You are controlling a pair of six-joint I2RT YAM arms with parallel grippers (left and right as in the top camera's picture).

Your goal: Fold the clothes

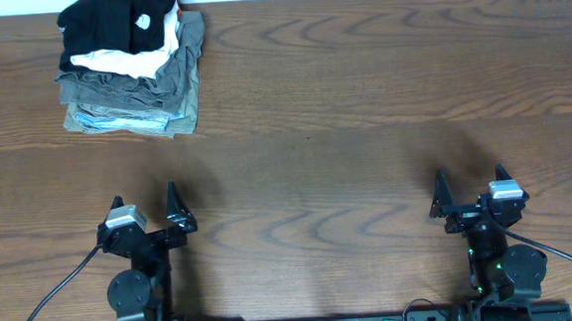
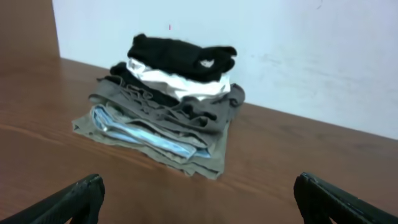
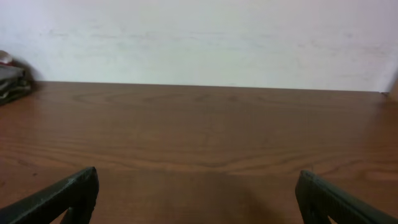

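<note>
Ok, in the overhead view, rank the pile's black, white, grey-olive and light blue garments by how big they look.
1. soft grey-olive folded garment
2. crumpled black shirt-like garment
3. white folded garment
4. light blue folded garment, only its edge showing

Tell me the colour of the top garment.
The garment is black, with a small white logo; best in the left wrist view.

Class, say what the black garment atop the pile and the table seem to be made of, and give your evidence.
Black garment: soft matte fabric, perhaps cotton knit; it slumps in limp folds. Table: wood or wood-look laminate, smooth, faint sheen; brown grain swirls show.
</note>
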